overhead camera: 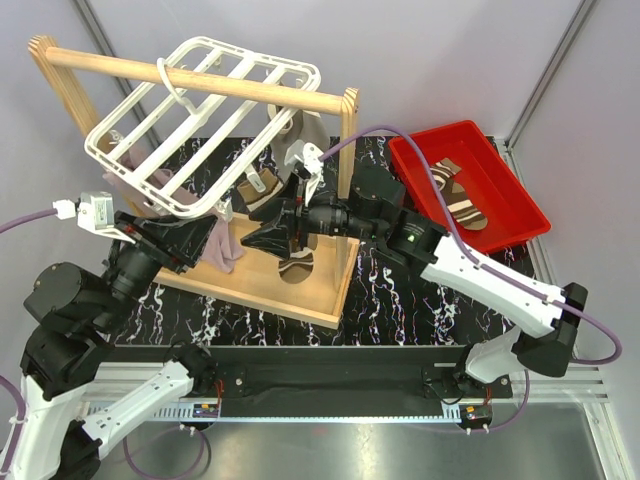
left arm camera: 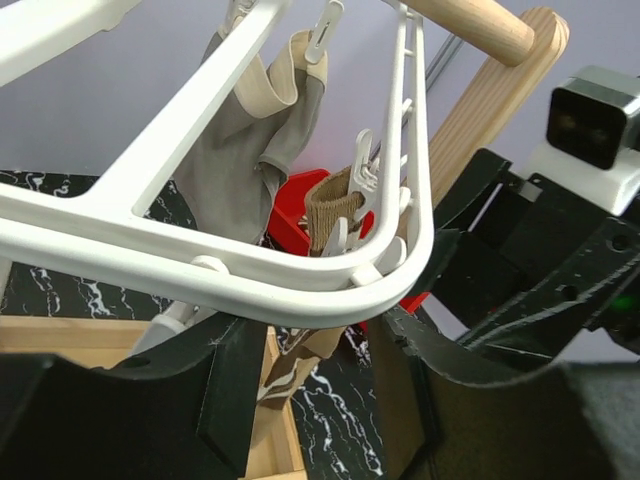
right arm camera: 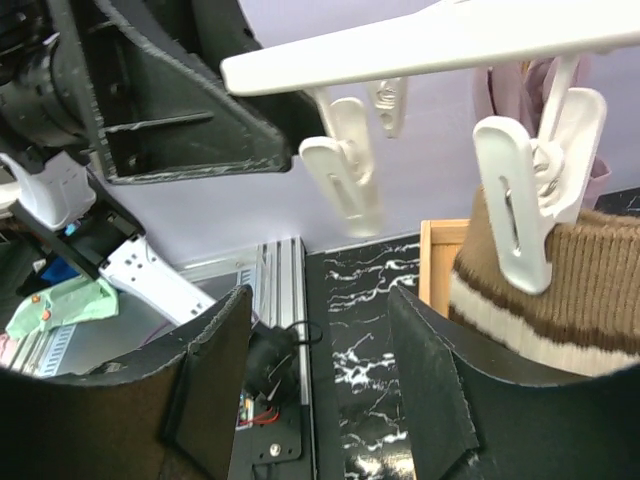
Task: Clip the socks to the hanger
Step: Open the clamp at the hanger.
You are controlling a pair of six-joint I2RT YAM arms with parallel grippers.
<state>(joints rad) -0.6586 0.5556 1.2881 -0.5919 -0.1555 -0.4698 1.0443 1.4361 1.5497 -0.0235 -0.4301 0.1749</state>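
Observation:
The white hanger (overhead camera: pixel 100 140) hangs tilted from the wooden rail; it also shows in the left wrist view (left arm camera: pixel 200 265). One striped sock (right arm camera: pixel 560 290) hangs from a white clip (right arm camera: pixel 520 200) on the hanger's right side, and it also shows in the left wrist view (left arm camera: pixel 330 210) and the top view (overhead camera: pixel 295 268). The other striped sock (overhead camera: pixel 455 195) lies in the red bin. My left gripper (overhead camera: pixel 205 238) (left arm camera: pixel 315 340) is open under the hanger's corner bar. My right gripper (overhead camera: pixel 262 235) (right arm camera: pixel 318 310) is open and empty, just in front of the clipped sock.
The wooden rail stand (overhead camera: pixel 200 85) carries the hanger, its base frame (overhead camera: pixel 300 295) on the black marbled table. The red bin (overhead camera: pixel 440 135) sits at the back right. A grey-beige cloth (left arm camera: pixel 235 150) and mauve cloths (overhead camera: pixel 225 245) hang from other clips.

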